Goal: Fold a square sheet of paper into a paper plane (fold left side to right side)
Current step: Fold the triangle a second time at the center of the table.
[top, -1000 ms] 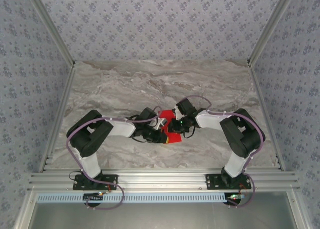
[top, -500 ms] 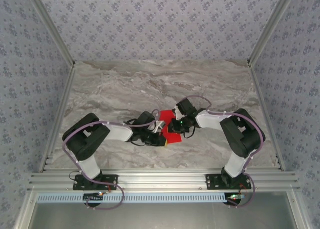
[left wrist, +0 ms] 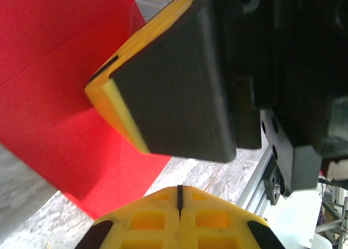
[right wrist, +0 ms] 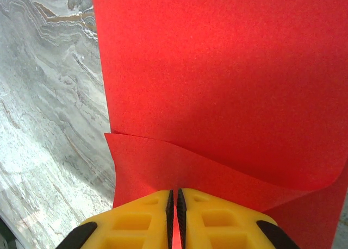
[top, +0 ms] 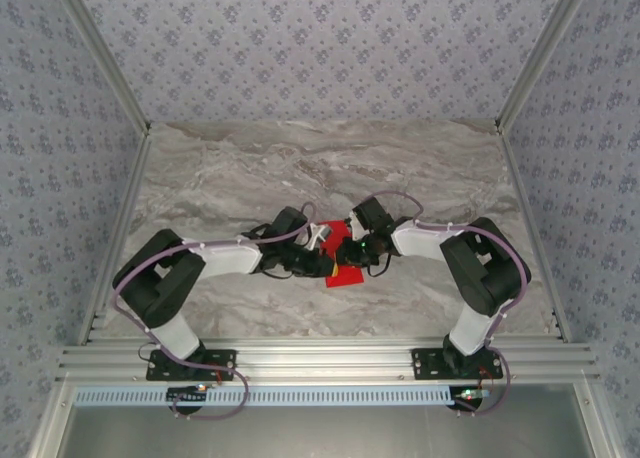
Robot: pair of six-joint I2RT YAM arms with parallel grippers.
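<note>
The red square sheet of paper (top: 344, 275) lies on the marble table between the two arms, partly under both wrists. In the right wrist view the sheet (right wrist: 217, 69) shows two layers, the upper one bowed over the lower. My right gripper (right wrist: 174, 201) is slightly open at the sheet's near edge, with red showing between the jaws. My left gripper (left wrist: 179, 197) is shut with nothing in it, hovering beside the sheet (left wrist: 49, 97) near its corner. The right gripper's yellow and black finger (left wrist: 163, 80) rests on the paper just ahead of it. From above, the left gripper (top: 326, 265) and the right gripper (top: 352, 252) nearly meet.
The marble table (top: 250, 168) stretches out behind the arms, walled by patterned panels. An aluminium rail (top: 330, 358) runs along the near edge and shows in the left wrist view as a rail (left wrist: 255, 184) close behind the grippers.
The left arm has raised its gripper a little. The right arm has stayed still, its gripper slightly open at the sheet's edge.
</note>
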